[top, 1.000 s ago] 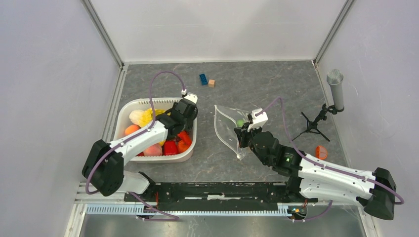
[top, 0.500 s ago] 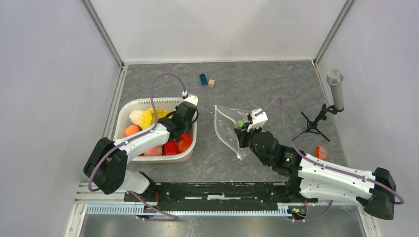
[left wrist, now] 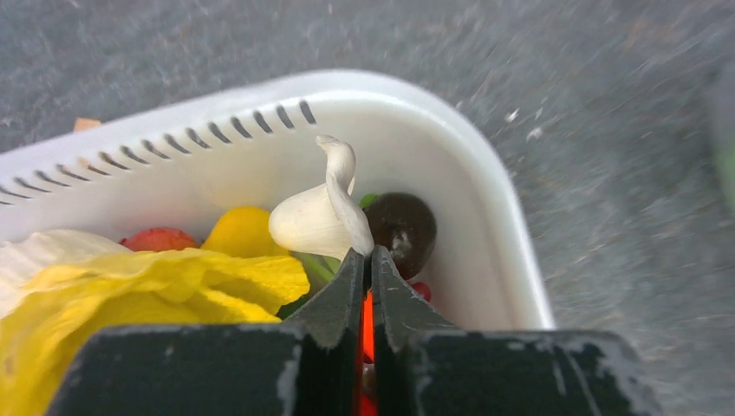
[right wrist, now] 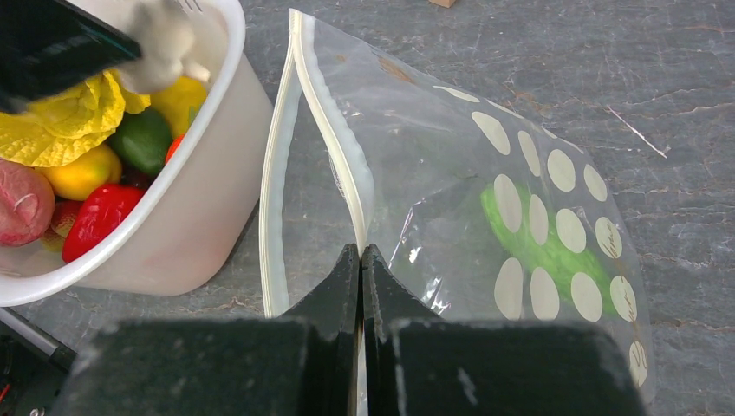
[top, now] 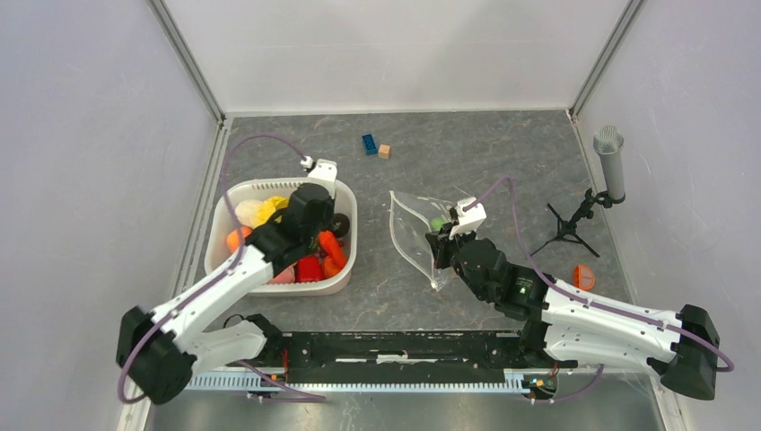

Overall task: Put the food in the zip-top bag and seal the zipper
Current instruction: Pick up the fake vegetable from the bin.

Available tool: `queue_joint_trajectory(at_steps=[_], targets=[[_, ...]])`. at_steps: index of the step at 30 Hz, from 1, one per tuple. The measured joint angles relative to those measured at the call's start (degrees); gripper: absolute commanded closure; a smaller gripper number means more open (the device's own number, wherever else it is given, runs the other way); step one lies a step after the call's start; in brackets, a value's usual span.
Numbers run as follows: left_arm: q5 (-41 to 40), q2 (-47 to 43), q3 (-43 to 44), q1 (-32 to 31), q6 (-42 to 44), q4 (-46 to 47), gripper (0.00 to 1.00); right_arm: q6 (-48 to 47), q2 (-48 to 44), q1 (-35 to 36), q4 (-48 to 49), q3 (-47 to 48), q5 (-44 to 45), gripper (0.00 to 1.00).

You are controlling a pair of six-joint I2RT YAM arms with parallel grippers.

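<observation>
A white basket [top: 269, 190] holds the food: a crinkled yellow piece [left wrist: 130, 295], a red pepper [right wrist: 95, 221], peaches and green pieces. My left gripper [left wrist: 366, 254] is shut on a white garlic-shaped toy [left wrist: 314, 217], pinching its edge above the basket's far right corner. The zip-top bag [right wrist: 520, 173] lies to the right of the basket, with one green piece [right wrist: 542, 247] inside. My right gripper [right wrist: 361, 251] is shut on the upper strip of the zipper [right wrist: 334, 147]. That holds the mouth apart from the lower strip [right wrist: 270, 199].
A blue brick [top: 369, 144] and a small wooden cube [top: 384, 151] lie at the back of the table. A microphone on a tripod [top: 610, 162] stands at the right wall. An orange piece [top: 584, 277] lies beside the right arm.
My left gripper has closed on the white garlic-shaped toy and risen straight up over the basket. The right gripper and the bag have not moved.
</observation>
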Motion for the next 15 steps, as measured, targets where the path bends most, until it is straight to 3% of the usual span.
queue_joint_trajectory(at_steps=[7,15], targets=[[5.73,-13.81,-0.46,0.00,-3.10,-1.07,0.98,0.02,0.04,0.00,-0.09,0.00,0.04,0.99],[22.03,-22.47,-0.68,0.00,-9.03,-1.62,0.98,0.61,0.76,0.00,0.20,0.02,0.04,0.98]])
